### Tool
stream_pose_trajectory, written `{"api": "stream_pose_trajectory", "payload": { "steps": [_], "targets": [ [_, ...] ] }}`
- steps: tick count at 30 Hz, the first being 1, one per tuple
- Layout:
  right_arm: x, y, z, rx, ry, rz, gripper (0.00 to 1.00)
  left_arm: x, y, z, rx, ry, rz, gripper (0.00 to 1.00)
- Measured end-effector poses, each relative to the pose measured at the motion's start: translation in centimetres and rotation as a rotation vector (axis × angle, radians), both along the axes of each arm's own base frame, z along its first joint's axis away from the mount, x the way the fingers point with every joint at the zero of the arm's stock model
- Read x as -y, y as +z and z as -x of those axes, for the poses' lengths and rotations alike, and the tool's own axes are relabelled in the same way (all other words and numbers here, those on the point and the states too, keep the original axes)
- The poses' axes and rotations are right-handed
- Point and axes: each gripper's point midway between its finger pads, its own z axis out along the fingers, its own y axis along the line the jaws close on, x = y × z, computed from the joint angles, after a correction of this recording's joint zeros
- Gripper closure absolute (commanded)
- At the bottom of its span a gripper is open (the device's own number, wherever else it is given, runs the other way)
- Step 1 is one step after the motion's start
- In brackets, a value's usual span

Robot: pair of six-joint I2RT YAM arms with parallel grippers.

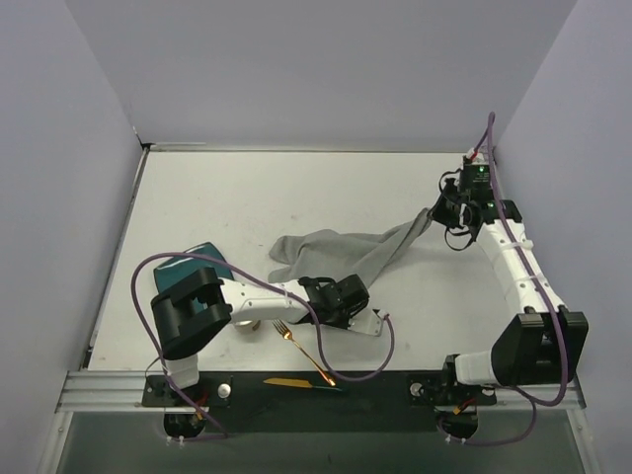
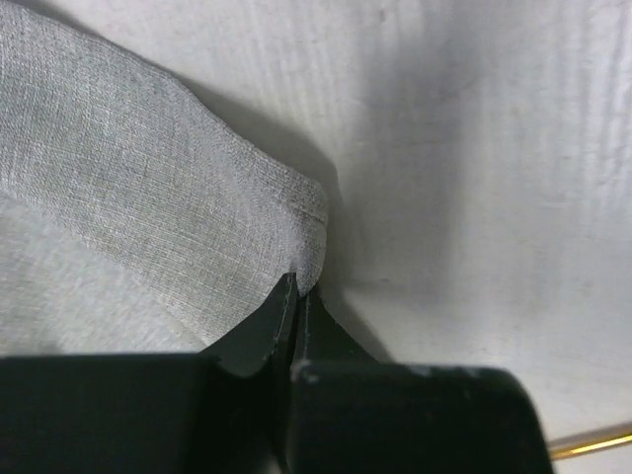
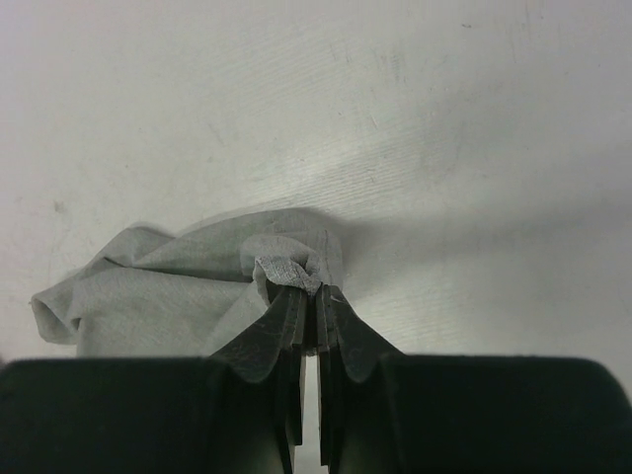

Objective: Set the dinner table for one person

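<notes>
White dinner table, lilac walls; left gripper, right gripper pinch grey cloth.

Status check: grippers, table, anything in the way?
Left gripper shut on grey placemat edge; right gripper shut on its far end. Placemat bunched on dinner table, not flat. Gold fork and knife at near edge, off the cloth.

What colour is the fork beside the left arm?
Gold; the fork shows best in the top external view.
</notes>
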Motion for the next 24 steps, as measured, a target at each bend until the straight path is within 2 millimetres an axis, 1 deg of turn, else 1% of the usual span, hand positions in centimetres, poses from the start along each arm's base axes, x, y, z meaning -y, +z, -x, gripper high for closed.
{"api": "stream_pose_trajectory", "payload": {
  "steps": [3, 5, 6, 7, 8, 9, 10, 11, 12, 13, 14, 15, 16, 18, 20, 21, 22, 23, 24],
  "targets": [
    [0.0, 1.7, 0.3, 0.049, 0.0, -0.001, 1.0, -0.3, 0.4, -1.1, 0.051, 0.025, -0.007, 1.0],
    [0.1, 3.1, 0.7, 0.089, 0.001, 0.0, 1.0, -0.7, 1.1, -2.0, 0.038, 0.069, -0.005, 1.0],
    [0.1, 3.9, 1.0, 0.109, 0.003, 0.003, 1.0, -0.9, 1.8, -2.6, 0.005, 0.105, 0.008, 1.0],
    [0.2, 4.8, 1.4, 0.13, 0.006, 0.009, 1.0, -0.9, 2.9, -3.6, -0.039, 0.15, 0.039, 1.0],
    [0.3, 5.8, 1.8, 0.155, 0.01, 0.02, 1.0, -0.7, 4.6, -5.1, -0.084, 0.209, 0.098, 1.0],
    [0.4, 7.0, 2.2, 0.187, 0.013, 0.032, 1.0, -0.7, 6.8, -7.0, -0.133, 0.269, 0.178, 1.0],
    [0.6, 8.4, 2.7, 0.222, 0.016, 0.045, 1.0, -1.1, 9.1, -8.8, -0.163, 0.32, 0.246, 1.0],
    [0.8, 9.9, 3.3, 0.261, 0.019, 0.06, 1.0, -2.1, 13.3, -12.0, -0.178, 0.394, 0.364, 1.0],
    [1.0, 11.5, 4.1, 0.302, 0.023, 0.072, 1.0, -3.5, 17.1, -14.5, -0.156, 0.443, 0.466, 1.0],
    [1.1, 13.1, 5.1, 0.34, 0.024, 0.081, 1.0, -5.5, 21.0, -16.6, -0.116, 0.491, 0.552, 1.0],
    [1.1, 15.0, 6.2, 0.386, 0.026, 0.087, 1.0, -7.6, 24.7, -17.7, -0.066, 0.524, 0.622, 1.0],
    [1.2, 17.1, 7.5, 0.444, 0.028, 0.09, 1.0, -9.6, 28.2, -17.7, -0.017, 0.54, 0.682, 1.0],
    [1.2, 19.4, 8.9, 0.513, 0.03, 0.092, 1.0, -10.9, 31.4, -16.9, 0.022, 0.536, 0.738, 1.0],
    [1.2, 23.5, 11.9, 0.65, 0.031, 0.1, 1.0, -12.1, 36.7, -13.3, 0.058, 0.479, 0.834, 1.0],
    [1.6, 26.9, 15.3, 0.769, 0.02, 0.119, 1.0, -12.6, 40.4, -10.2, 0.065, 0.419, 0.906, 1.0],
    [1.9, 28.2, 16.8, 0.817, 0.011, 0.131, 1.0, -13.0, 41.9, -9.0, 0.067, 0.402, 0.939, 1.0],
    [2.1, 29.2, 17.9, 0.853, 0.007, 0.143, 1.0, -13.6, 43.2, -8.1, 0.071, 0.4, 0.969, 1.0],
    [2.2, 29.8, 18.5, 0.871, 0.006, 0.152, 1.0, -14.0, 44.0, -7.8, 0.072, 0.403, 0.99, 1.0],
    [2.2, 30.2, 18.8, 0.882, 0.009, 0.161, 1.0, -14.1, 44.4, -7.6, 0.067, 0.405, 1.002, 1.0]
  ]
}}
